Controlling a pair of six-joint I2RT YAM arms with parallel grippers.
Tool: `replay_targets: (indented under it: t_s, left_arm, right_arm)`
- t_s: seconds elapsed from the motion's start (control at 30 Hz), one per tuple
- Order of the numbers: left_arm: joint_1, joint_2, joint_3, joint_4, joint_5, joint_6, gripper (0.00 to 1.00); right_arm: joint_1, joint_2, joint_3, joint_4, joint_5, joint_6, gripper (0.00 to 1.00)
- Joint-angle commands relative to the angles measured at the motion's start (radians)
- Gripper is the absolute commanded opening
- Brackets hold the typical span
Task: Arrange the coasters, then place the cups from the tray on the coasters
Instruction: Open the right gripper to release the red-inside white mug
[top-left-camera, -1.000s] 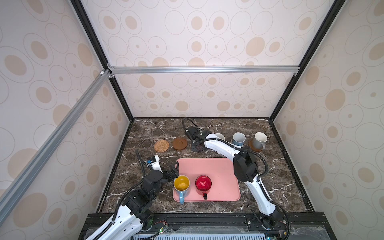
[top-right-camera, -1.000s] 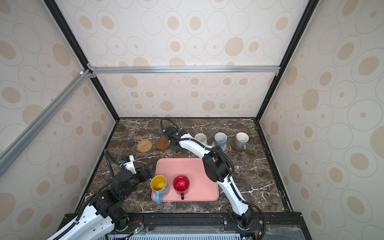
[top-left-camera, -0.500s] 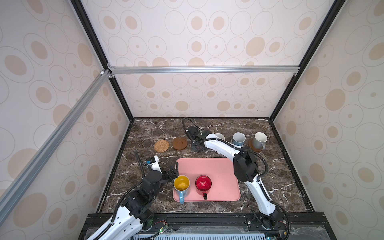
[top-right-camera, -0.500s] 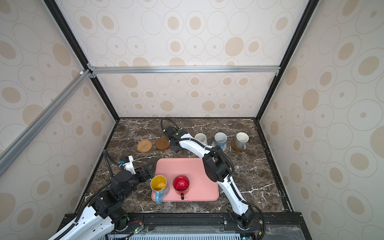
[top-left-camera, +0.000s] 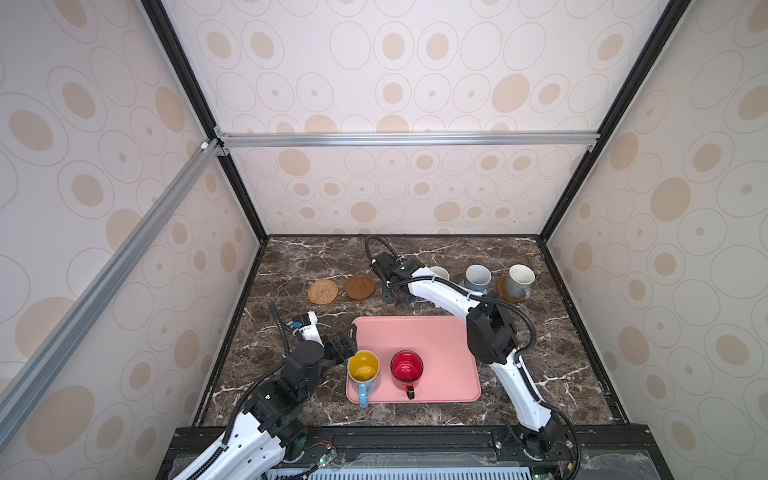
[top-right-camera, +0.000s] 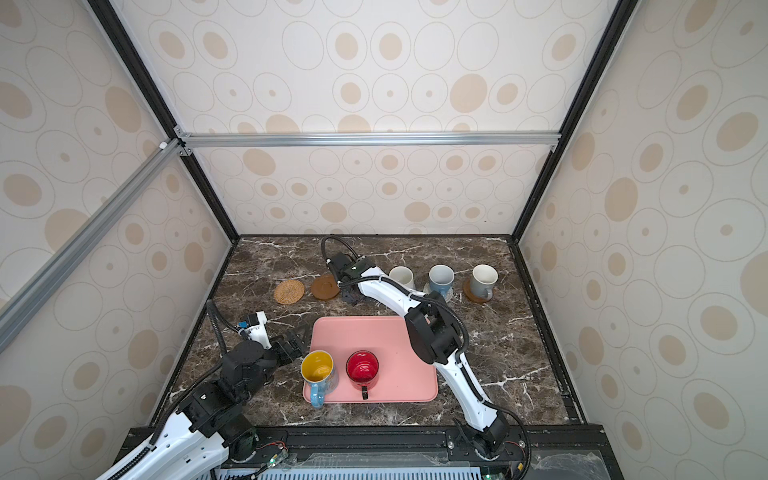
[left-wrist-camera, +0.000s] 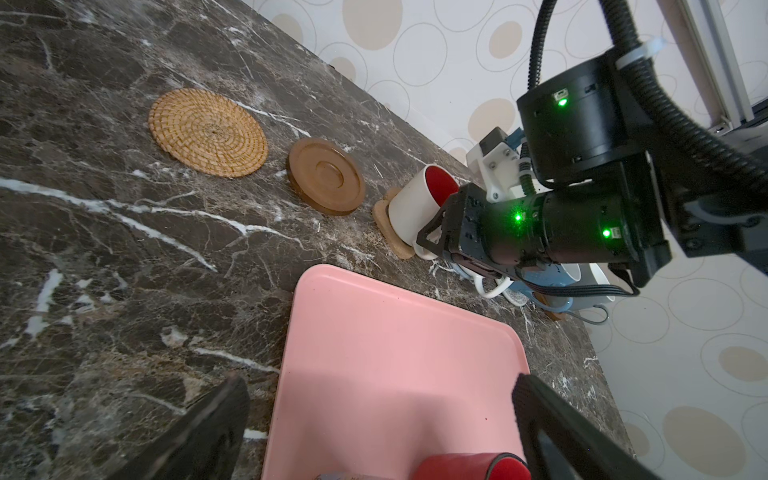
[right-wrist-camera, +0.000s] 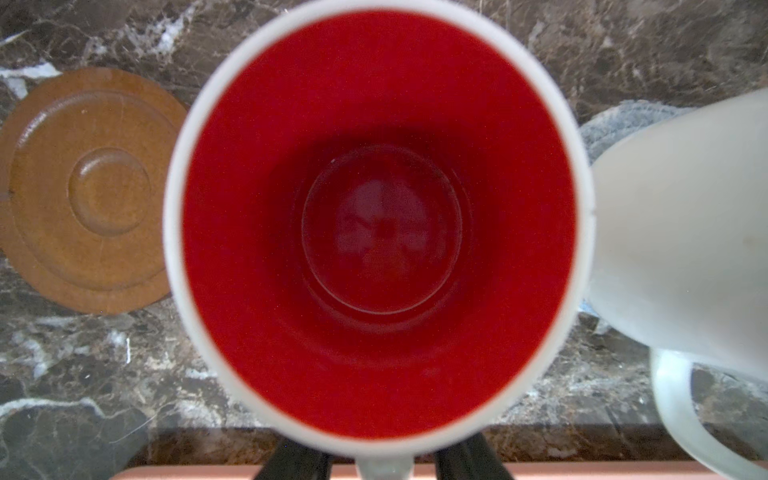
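Observation:
My right gripper (right-wrist-camera: 384, 457) hangs over the white cup with red inside (right-wrist-camera: 378, 224), open, one finger on each side of the handle and clear of it. That cup (left-wrist-camera: 415, 212) stands on the paw-shaped coaster (left-wrist-camera: 384, 218). In both top views the gripper (top-left-camera: 392, 296) hides it. The rattan coaster (top-left-camera: 323, 291) and a wooden disc (top-left-camera: 360, 287) lie bare to its left. On the pink tray (top-left-camera: 436, 345) stand the blue cup with yellow inside (top-left-camera: 363, 370) and the red cup (top-left-camera: 407, 368). My left gripper (top-left-camera: 347, 338) is open at the tray's left edge.
A white cup (top-left-camera: 440, 273), a light blue cup (top-left-camera: 477, 277) and a grey-white cup (top-left-camera: 520, 279) stand in a row at the back right, the last on a wooden coaster (top-left-camera: 509, 295). The right arm (top-left-camera: 490, 332) arches over the tray's right side. Walls enclose the marble table.
Neither arm has moved in the top views. The right gripper's fingers have parted from the handle of the white cup with red inside.

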Motion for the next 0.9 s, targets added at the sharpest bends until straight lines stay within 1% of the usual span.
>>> replay_targets:
  t_s: [0.0,0.27,0.87]
  left_arm:
    - [0.007,-0.008,0.017,-0.014,-0.015,-0.008,1.0]
    - [0.007,-0.005,0.021,-0.012,-0.012,-0.011,1.0]
    - [0.008,-0.002,0.022,-0.012,-0.006,-0.012,1.0]
  right_arm:
    - [-0.004,-0.028,-0.015,-0.01,-0.013,0.015,0.4]
    - [-0.004,-0.031,-0.016,0.003,-0.042,0.022,0.4]
    - [-0.005,-0.044,-0.018,0.016,-0.055,0.032,0.4]
